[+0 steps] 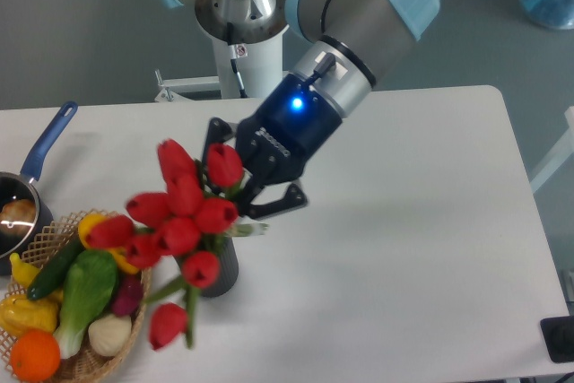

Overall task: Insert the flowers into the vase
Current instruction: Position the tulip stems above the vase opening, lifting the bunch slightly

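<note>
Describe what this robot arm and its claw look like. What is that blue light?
The arm is a chain of thick grey tubes with light blue caps at the joints. Near the end comes a silver metal ring, then a black wrist section with a glowing blue light; what it signals cannot be told. The black two-finger gripper has angular black fingers. A white pedestal stands behind the table.

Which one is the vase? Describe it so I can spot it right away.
Start at the wicker basket of vegetables at the table's front left corner; the vase stands just to its right, mostly hidden behind the red flowers held by the gripper. It is the only dark grey cylinder there.
</note>
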Controlling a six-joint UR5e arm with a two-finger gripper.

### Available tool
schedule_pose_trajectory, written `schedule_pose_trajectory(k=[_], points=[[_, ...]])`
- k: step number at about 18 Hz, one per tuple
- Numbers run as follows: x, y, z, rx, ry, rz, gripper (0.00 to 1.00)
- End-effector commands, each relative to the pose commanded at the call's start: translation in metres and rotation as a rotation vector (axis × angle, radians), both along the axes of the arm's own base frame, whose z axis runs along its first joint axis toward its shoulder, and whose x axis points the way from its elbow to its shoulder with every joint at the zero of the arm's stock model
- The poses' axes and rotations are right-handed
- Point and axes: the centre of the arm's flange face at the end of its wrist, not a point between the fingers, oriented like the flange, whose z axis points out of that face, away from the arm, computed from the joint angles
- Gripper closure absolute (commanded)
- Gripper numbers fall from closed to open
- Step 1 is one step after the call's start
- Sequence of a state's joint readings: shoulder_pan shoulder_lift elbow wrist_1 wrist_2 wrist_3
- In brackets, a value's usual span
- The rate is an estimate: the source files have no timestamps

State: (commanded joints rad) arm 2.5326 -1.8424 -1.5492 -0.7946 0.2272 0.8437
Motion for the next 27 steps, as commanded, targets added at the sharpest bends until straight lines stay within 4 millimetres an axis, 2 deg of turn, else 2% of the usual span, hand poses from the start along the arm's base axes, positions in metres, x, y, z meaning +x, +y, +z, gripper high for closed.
schedule_pose_trajectory(k=[4,6,8,11,14,21,27], points=[[0.001,-0.004,0.001,0.07,-0.06,-0.046,1.0],[-0.003,-0.008,-0.006,0.099,-0.077,-0.056,1.0],[-0.005,-0.012,-0.022,0.136,-0.051,-0.067,1.0],[-0.011,-0.008,-0.056,0.168,-0.05,-0.084,1.0],[-0.019,-0.012,-0.072,0.202,-0.065,-0.084,1.0],[-0.022,-0.02,-0.089,0.206,-0.112,-0.076,1.0],[-0.015,-0.021,-0.081,0.202,-0.122,-0.08,1.0]])
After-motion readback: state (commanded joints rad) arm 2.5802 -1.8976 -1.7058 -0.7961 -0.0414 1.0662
